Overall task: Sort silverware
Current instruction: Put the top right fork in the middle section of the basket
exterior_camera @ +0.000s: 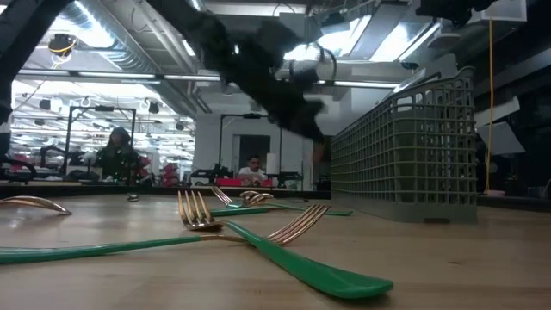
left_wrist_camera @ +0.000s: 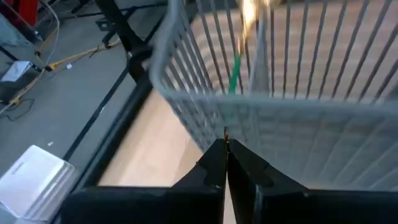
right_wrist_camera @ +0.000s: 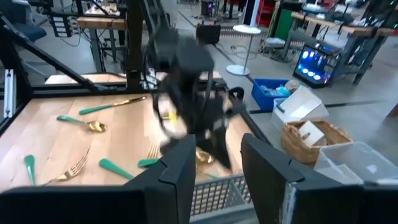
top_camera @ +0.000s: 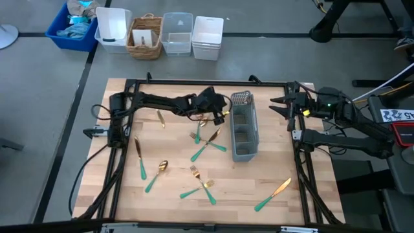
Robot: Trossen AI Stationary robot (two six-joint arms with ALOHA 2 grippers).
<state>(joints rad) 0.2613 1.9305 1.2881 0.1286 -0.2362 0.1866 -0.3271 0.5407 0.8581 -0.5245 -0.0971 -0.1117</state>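
Note:
My left gripper hangs just left of the grey mesh caddy, above the table, shut on one piece of silverware with a slim teal handle. The piece points ahead of the fingers toward the caddy's wall; its kind does not show. More silverware lies flat on the wood: a crossed pair, a spoon, forks and a knife. At the table's far right my right gripper stands open and raised, with nothing between its fingers. My left gripper pinches one thin end of the piece between the tips of its two shut fingers. The piece runs on in line with the fingers. It is lifted clear of the table, slanting toward the caddy's rim.
Black frame rails run round the table. Beyond the far edge stand a blue bin, white bins, a wicker basket and a clear box. People sit in the room behind.

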